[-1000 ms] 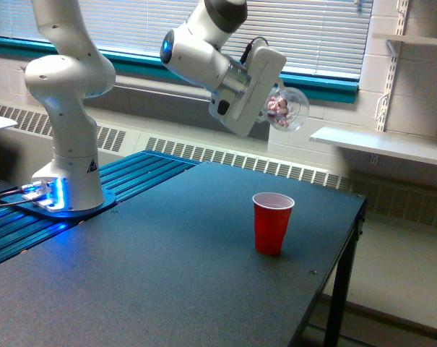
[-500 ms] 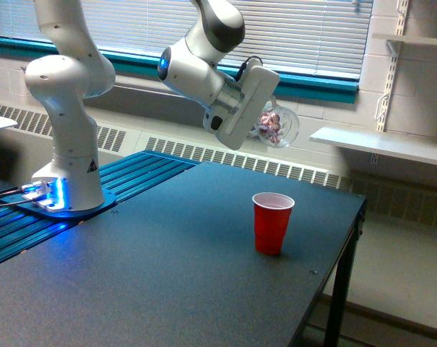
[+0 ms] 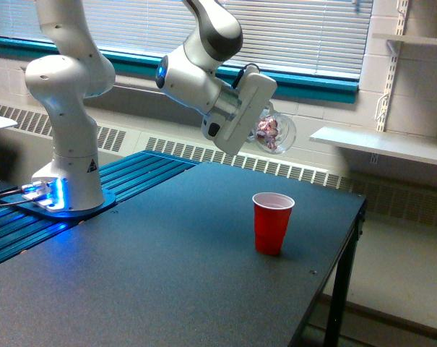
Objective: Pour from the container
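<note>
Pour not started | my gripper point(image 3: 262, 131) was clamped on the container point(image 3: 274, 133), pinkish bits inside | red cup point(image 3: 271, 223) below, apparently empty

The hand point(image 3: 260, 129) is sinking lower and drifting toward the exterior view's left, carrying the clear container point(image 3: 274, 133) down with it from its higher spot a second ago. The container is now hanging closer above the red cup point(image 3: 272, 223), and the pinkish bits inside are shifting slightly with the tilt.
</note>
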Tool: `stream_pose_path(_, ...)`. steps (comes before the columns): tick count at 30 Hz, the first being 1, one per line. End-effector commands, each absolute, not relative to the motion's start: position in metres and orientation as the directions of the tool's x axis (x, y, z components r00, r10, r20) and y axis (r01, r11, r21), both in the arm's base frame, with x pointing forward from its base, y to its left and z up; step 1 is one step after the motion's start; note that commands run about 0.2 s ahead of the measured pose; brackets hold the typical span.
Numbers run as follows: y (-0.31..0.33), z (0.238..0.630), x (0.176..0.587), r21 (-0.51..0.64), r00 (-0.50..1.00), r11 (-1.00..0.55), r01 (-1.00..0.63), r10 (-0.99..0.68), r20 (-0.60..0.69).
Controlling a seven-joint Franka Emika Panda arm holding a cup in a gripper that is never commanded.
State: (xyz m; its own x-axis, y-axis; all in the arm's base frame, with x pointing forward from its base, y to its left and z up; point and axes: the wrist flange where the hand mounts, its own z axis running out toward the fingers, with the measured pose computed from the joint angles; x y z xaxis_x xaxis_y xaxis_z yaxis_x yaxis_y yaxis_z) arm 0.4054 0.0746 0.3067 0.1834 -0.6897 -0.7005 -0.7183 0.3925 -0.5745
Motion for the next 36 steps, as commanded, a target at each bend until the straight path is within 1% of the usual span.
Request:
stream_pose_path(1, 0.077, 0.295, 0.404, -0.563, 0.182, 0.406, -0.72, -0.672, -0.718)
stream_pose_path(10, 0.073, 0.282, 0.403, -0.526, 0.152, 0.443, -0.726, -0.642, -0.751)
stream_pose_path(26, 0.053, 0.279, 0.409, -0.506, 0.117, 0.502, -0.701, -0.619, -0.777)
stream_pose_path(36, 0.054, 0.28, 0.414, -0.483, 0.114, 0.526, -0.701, -0.585, -0.803)
